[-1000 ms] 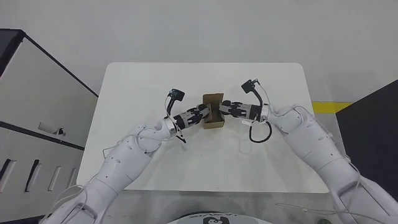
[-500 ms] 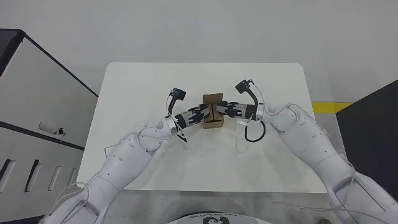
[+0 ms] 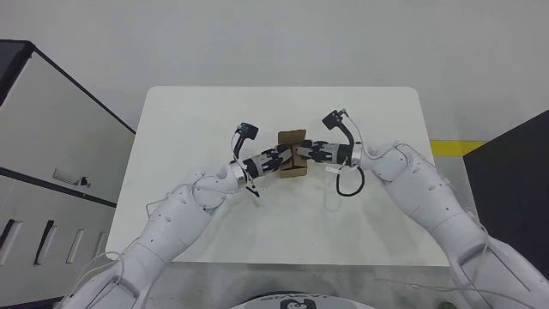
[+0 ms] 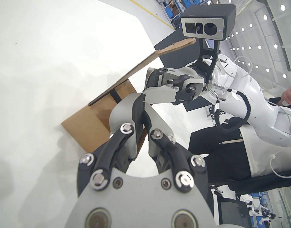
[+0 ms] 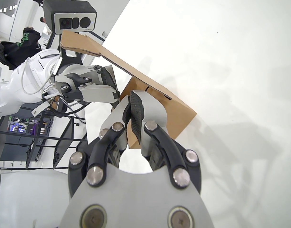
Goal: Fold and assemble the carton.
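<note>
The carton (image 3: pixel 296 167) is being held on the table (image 3: pixel 197 120) directly between the two grippers, which are meeting it from opposite sides. The left gripper (image 4: pixel 142 119) is being pressed together on a thin cardboard wall, with the edge of that wall being pinched between its pads. The right gripper (image 5: pixel 133 117) is likewise being closed on the opposite wall, with cardboard being squeezed between its ribbed pads. In each wrist view the other arm's gripper is being shown just past the fingertips, across the box: the right one (image 4: pixel 157 88) from the left wrist and the left one (image 5: pixel 107 88) from the right.

The two side walls are probably being gripped this way so that they are being stood upright and squared while the base is being braced against the table. With both walls being steadied at once, the box is likely being stopped from sliding or collapsing flat.

The carton's open side is being turned upward. Its long axis is being laid crosswise to the line joining the grippers, running away from the robot. At the far end, beyond both sets of fingertips, a flap (image 4: pixel 145 62) is being left raised and tilted, not yet folded down.
</note>
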Robot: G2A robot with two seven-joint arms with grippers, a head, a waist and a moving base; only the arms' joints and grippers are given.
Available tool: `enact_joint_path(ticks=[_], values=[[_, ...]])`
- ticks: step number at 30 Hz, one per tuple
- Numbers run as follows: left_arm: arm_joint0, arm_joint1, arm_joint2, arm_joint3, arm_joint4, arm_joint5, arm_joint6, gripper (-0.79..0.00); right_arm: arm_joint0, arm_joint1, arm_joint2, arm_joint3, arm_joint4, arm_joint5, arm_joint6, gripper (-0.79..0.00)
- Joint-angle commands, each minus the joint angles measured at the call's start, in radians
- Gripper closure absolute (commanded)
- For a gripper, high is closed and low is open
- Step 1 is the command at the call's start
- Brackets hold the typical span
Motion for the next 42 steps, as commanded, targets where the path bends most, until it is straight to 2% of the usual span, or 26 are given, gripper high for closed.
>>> enact_joint_path(ticks=[1,18,42], values=[[-0.001,-0.001,0.0,0.001,-0.001,0.0,-0.002,0.0,-0.001,0.0,0.001,-0.002,-0.009,0.005,-0.002,0.0],[0.013,0.0,-0.03,-0.019,0.003,-0.009,-0.001,0.0,-0.023,0.003,0.034,-0.04,0.009,-0.022,-0.008,0.0],[0.015,-0.008,-0.035,0.005,-0.006,-0.01,-0.017,0.0,-0.017,-0.011,0.019,-0.045,-0.065,0.036,-0.007,0.0]])
